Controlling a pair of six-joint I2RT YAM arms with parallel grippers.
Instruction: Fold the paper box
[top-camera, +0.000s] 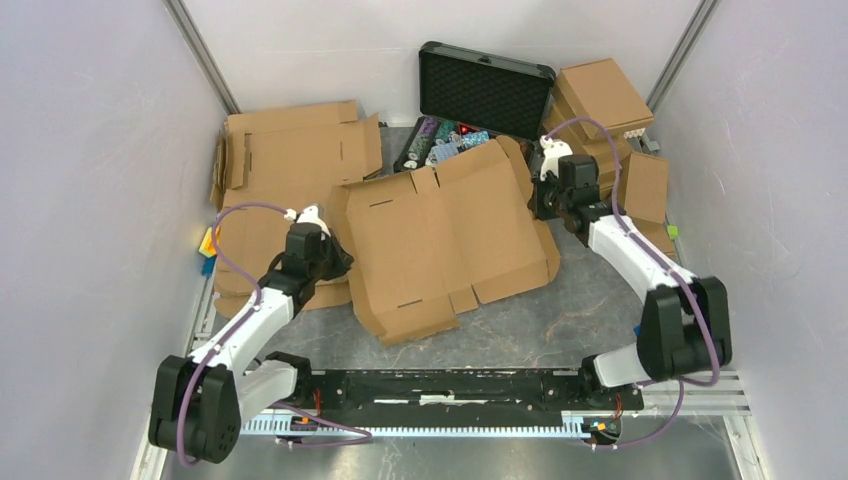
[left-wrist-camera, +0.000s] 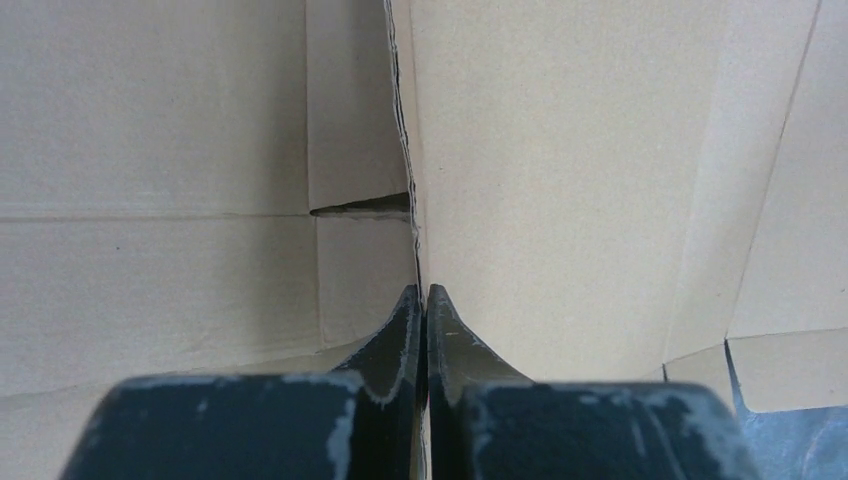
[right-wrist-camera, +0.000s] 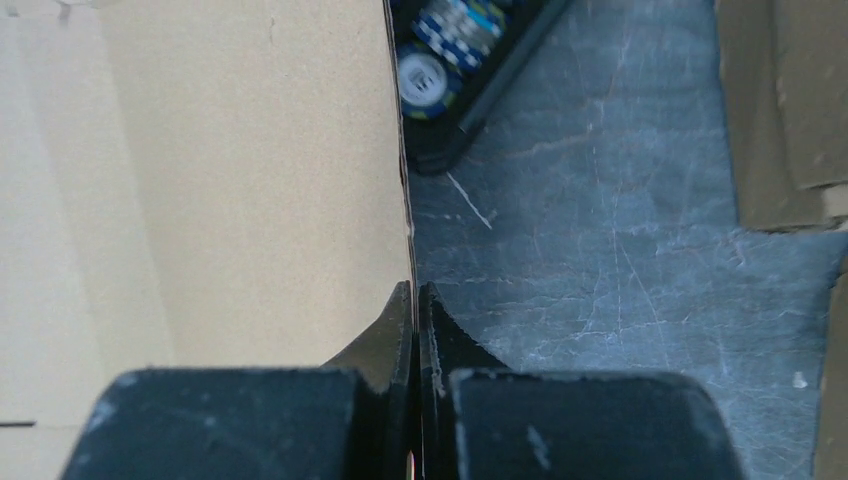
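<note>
The paper box (top-camera: 445, 240) is a flat brown die-cut cardboard sheet with flaps and crease lines, lying tilted in the middle of the table. My left gripper (top-camera: 340, 262) is shut on its left edge; in the left wrist view the fingers (left-wrist-camera: 422, 300) pinch the sheet's edge (left-wrist-camera: 560, 180) between them. My right gripper (top-camera: 537, 205) is shut on the sheet's right edge; in the right wrist view the fingers (right-wrist-camera: 414, 296) clamp the thin edge of the cardboard (right-wrist-camera: 250, 180), with the table to its right.
A stack of flat cardboard sheets (top-camera: 290, 160) lies at the back left, under the left gripper. An open black case (top-camera: 480, 95) with colourful chips (right-wrist-camera: 440, 60) stands behind the box. Folded cardboard boxes (top-camera: 605, 100) sit at the back right. White walls close in both sides.
</note>
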